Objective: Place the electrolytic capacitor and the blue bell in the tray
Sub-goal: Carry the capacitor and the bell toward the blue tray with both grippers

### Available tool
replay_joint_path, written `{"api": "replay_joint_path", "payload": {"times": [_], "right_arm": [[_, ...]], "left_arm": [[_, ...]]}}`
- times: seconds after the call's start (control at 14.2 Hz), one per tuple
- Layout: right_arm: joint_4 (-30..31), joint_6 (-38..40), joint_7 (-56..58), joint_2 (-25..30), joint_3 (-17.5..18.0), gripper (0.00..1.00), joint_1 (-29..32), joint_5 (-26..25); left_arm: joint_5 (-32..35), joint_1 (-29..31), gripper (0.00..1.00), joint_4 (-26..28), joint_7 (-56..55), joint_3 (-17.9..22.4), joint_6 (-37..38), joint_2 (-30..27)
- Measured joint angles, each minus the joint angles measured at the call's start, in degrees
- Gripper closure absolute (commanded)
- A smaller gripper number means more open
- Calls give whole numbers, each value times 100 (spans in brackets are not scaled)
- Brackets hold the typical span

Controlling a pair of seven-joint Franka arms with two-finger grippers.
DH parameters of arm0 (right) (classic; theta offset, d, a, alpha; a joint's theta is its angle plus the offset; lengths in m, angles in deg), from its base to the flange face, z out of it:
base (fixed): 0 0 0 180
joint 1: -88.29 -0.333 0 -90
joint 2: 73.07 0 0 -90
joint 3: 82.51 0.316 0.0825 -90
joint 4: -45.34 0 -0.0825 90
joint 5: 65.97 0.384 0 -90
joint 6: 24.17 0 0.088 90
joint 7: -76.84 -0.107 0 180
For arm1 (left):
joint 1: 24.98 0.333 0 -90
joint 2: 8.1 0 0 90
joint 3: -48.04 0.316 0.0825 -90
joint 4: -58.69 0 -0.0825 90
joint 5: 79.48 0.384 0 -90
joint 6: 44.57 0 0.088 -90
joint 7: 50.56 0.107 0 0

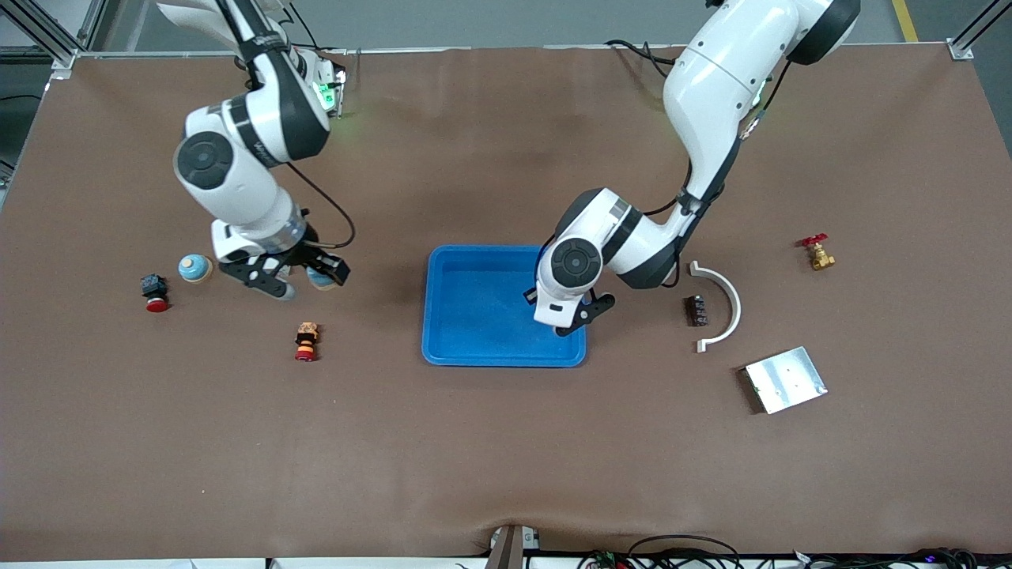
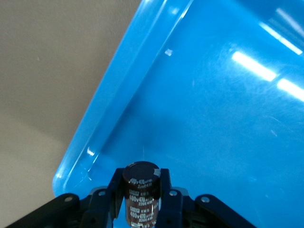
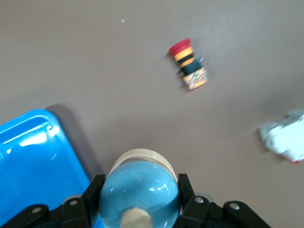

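Left wrist view shows the left hand point(image 2: 142, 202) clamping the electrolytic capacitor point(image 2: 141, 192) over the tray point(image 2: 118, 95). Over the tabletop point(image 1: 506, 442), the right hand point(image 3: 137, 204) grips the blue bell point(image 3: 140, 194).

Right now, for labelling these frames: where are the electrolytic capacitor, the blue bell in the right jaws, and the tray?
electrolytic capacitor point(image 2: 141, 194), left wrist view, on its printed black sleeve
blue bell point(image 3: 140, 192), right wrist view, on its glossy dome
tray point(image 1: 474, 308), front view, on its bare floor

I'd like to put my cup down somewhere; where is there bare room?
Bare: the table strip nearer the camera than the tray and metal plate. Crowded: around the right pincer, by the loose bell and push button.
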Motion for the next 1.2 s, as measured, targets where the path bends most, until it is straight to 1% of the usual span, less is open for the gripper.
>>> {"api": "replay_joint_path", "payload": {"times": [0.21,0.42,0.64,0.92,1.06,1.13,1.2], "right_arm": [[-3,-202,-794,-260,3,100,-368,2],[-130,-250,-1288,-545,3,100,-600,3],[-400,-253,-1923,-920,2,100,-840,6],[-911,-289,-2643,-1626,3,100,-1136,6],[-1115,-416,-2872,-1914,3,100,-1210,7],[-1201,-466,-2931,-2013,3,100,-1236,7],[-1283,-479,-2991,-2076,3,100,-1256,7]], "left_arm": [[0,-3,100,-1,0,12,-3,43],[0,-3,100,-4,-45,19,-3,43],[0,-21,100,1,-58,19,6,44],[4,-34,100,35,-62,21,12,90],[8,-34,90,36,-62,26,12,120],[8,-34,68,36,-62,27,12,127],[9,-34,39,36,-62,27,12,128]]}}
